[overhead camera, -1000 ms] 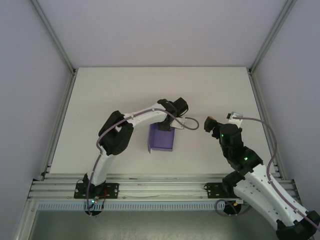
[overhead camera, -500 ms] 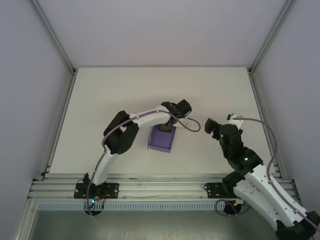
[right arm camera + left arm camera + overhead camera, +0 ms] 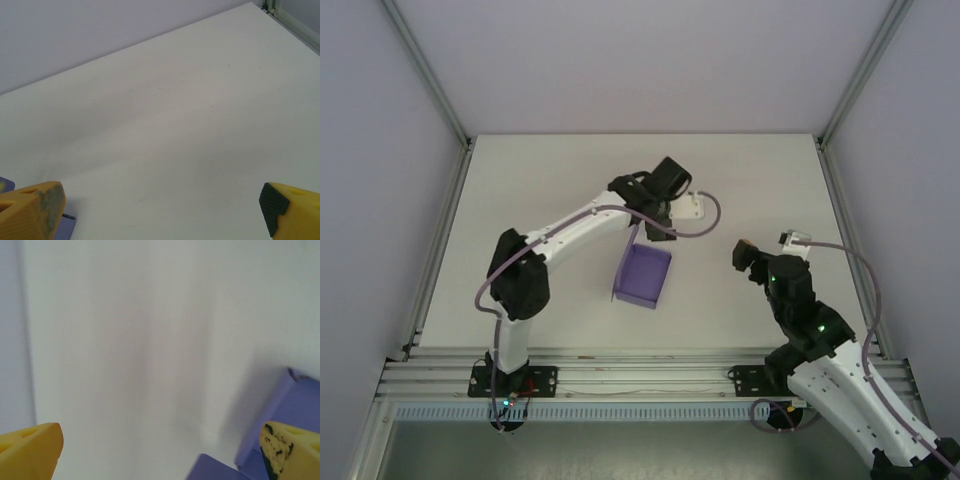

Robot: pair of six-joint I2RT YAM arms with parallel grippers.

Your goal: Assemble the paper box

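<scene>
The paper box (image 3: 644, 276) is a lavender open-topped tray on the white table (image 3: 560, 190), with one flap standing up along its left side. My left gripper (image 3: 648, 208) hangs just beyond the box's far edge, apart from it. In the left wrist view my left gripper (image 3: 160, 452) is open with nothing between its yellow fingers (image 3: 30, 450), and the paper box (image 3: 300, 407) lies at the lower right. My right gripper (image 3: 745, 255) is to the right of the box. In the right wrist view it (image 3: 162, 212) is open over bare table, with a corner of the paper box (image 3: 67, 226) at the lower left.
Aluminium frame rails (image 3: 440, 250) run along the table's left and right sides, and a slotted rail (image 3: 640, 365) runs along the near edge. Pale enclosure walls (image 3: 640, 60) stand behind. Open table surface lies beyond and to both sides of the box.
My left gripper has pulled up and away from the box towards the far side, and the arm has stretched out. The box now sits slightly turned. My right gripper shifted a little nearer.
</scene>
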